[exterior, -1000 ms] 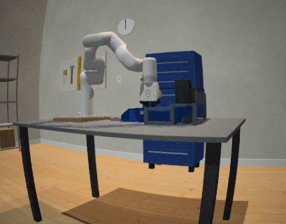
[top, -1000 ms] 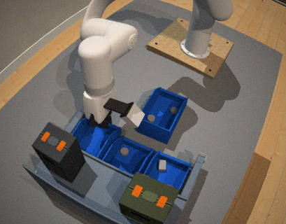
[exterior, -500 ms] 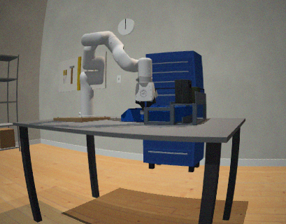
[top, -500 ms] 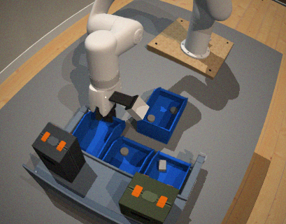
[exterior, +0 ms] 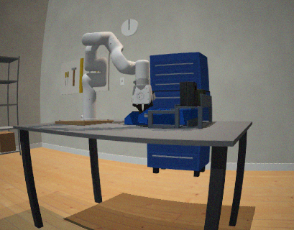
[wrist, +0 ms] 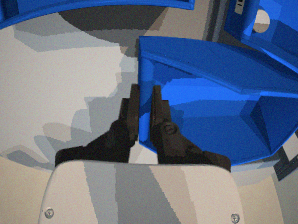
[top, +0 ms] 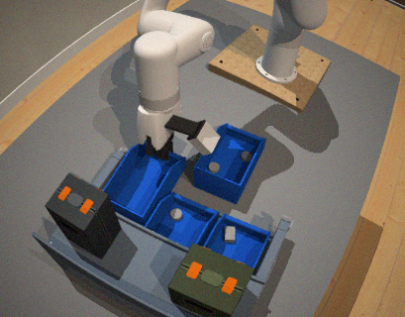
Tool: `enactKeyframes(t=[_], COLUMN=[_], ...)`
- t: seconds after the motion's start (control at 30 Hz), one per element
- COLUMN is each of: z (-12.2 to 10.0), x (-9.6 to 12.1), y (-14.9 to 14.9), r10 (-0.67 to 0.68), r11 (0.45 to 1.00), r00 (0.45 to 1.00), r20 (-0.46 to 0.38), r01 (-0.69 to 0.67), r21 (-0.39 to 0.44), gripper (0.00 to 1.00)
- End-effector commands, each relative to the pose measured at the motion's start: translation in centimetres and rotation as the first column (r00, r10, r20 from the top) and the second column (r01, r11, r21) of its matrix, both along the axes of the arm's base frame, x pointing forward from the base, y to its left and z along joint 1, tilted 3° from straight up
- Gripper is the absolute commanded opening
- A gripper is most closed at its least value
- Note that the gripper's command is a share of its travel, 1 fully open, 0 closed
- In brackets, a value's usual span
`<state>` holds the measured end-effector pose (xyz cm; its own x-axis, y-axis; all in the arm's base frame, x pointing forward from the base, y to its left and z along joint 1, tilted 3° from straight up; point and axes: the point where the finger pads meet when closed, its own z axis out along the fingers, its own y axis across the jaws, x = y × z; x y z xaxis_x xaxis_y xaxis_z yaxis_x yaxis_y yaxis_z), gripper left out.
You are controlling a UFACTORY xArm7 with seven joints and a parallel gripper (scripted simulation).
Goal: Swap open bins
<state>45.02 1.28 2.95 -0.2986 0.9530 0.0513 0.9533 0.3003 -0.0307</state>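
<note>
With two dark fingers pinched nearly together on a thin blue wall, held the empty bin (top: 144, 184) by its upper end in the top view, the gripper (top: 158, 150) standing left of centre and pointing straight down. Showed the same bite in the wrist view at centre frame: one finger inside the wall, one outside, nothing else between them. Lay askew to its two neighbours, upper end pushed out past the front of the shelf (top: 66, 254) toward the frame's middle, lower end seemingly inside its place at the left; could not tell from the exterior view how far off the floor that end had come. Beside it, right of centre, stood the bin with parts (top: 229, 161) on the grey table top (top: 338, 163), two small pieces inside, close to the gripped corner but apart from it. Lower down sat the other shelf bins, the middle bin (top: 182, 221) with a round piece and the right bin (top: 237, 242) with a block, both seemingly level, with a black case (top: 83, 213) at lower left and a green case (top: 210, 282) at bottom centre on the board above. Judged the first step as in hand: drawing the empty bin out. Called next for lifting the rear clear of the lip, pulling toward the upper left onto bare table, away from the loaded bin, then setting down flat before releasing.
</note>
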Motion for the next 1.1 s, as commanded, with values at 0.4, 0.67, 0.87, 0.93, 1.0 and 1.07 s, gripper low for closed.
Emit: enactKeyframes(t=[0.4,0.67,0.87,0.93,1.0,1.07], z=[0.3,0.3,0.4,0.4,0.4,0.4], x=[-4.0,-5.8,-6.5,-6.7,-6.9,-7.1], y=[-1.3,-1.9,-2.1,-2.2,-2.2,-2.3], r10=[0.0,0.0,0.0,0.0,0.0,0.0], r11=[1.0,1.0,1.0,1.0,1.0,1.0], r00=[1.0,1.0,1.0,1.0,1.0,1.0], r20=[0.006,0.006,0.006,0.006,0.006,0.006], r01=[0.0,0.0,0.0,0.0,0.0,0.0], r21=[0.001,0.001,0.001,0.001,0.001,0.001], gripper=[0.0,0.0,0.0,0.0,0.0,0.0])
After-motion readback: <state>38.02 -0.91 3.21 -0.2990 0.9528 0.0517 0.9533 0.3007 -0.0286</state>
